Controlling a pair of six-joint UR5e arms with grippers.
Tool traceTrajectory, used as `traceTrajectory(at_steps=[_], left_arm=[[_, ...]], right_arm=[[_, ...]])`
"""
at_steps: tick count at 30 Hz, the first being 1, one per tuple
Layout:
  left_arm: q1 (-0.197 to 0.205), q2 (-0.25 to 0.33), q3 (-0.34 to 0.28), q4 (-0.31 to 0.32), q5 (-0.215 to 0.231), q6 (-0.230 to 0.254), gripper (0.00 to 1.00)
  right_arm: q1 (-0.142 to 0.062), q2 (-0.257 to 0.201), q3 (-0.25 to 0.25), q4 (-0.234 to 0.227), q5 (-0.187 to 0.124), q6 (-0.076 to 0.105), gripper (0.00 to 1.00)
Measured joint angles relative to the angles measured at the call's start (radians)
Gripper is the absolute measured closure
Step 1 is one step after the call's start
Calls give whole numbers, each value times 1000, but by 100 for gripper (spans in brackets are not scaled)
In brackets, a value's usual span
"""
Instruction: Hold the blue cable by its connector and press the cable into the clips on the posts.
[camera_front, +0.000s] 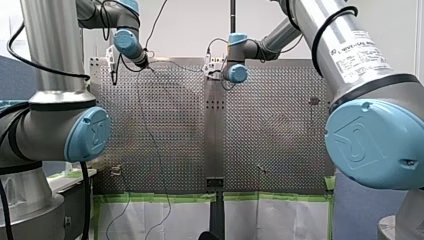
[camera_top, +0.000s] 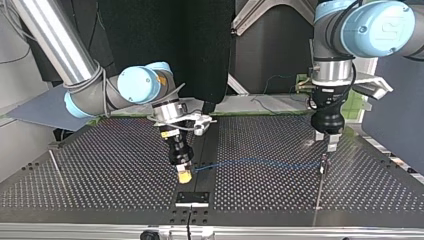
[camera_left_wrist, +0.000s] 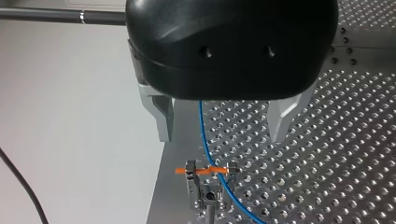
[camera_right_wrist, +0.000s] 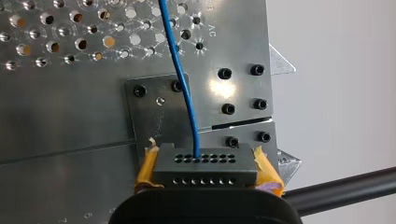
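Note:
In the right wrist view my right gripper (camera_right_wrist: 205, 159) is shut with its yellow pads (camera_right_wrist: 148, 169) on the black connector (camera_right_wrist: 205, 173). The blue cable (camera_right_wrist: 181, 79) leaves the connector and runs away over the plate. In the top view that gripper (camera_top: 184, 176) stands at the middle, and the cable (camera_top: 255, 162) stretches toward a thin post (camera_top: 324, 165) at the view's right. My left gripper (camera_left_wrist: 222, 123) hangs open just above that post's clip (camera_left_wrist: 206, 173), metal fingers (camera_left_wrist: 162, 116) either side of the cable (camera_left_wrist: 203, 135). The cable crosses the clip's head beside an orange piece.
The perforated table (camera_top: 105, 165) has a bolted centre plate (camera_right_wrist: 154, 107) under the connector. Another thin post (camera_top: 56, 167) stands at the top view's left. In the front view, further posts (camera_front: 116, 170) (camera_front: 260, 169) stand near the table's front edge.

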Motion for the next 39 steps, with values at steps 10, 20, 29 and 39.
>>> traceTrajectory(at_steps=[10, 20, 29, 39], left_arm=[[-6, -9, 67, -80, -30, 47, 0], [-12, -39, 101, -118, -1, 111, 0], [-38, -100, 149, -129, 71, 102, 0], [-63, -129, 177, -117, 58, 83, 0]], right_arm=[[0, 3, 1, 3, 0, -1, 100], [0, 19, 1, 8, 1, -9, 100], [1, 22, 1, 8, 1, -10, 100], [0, 24, 0, 8, 1, -10, 100]])
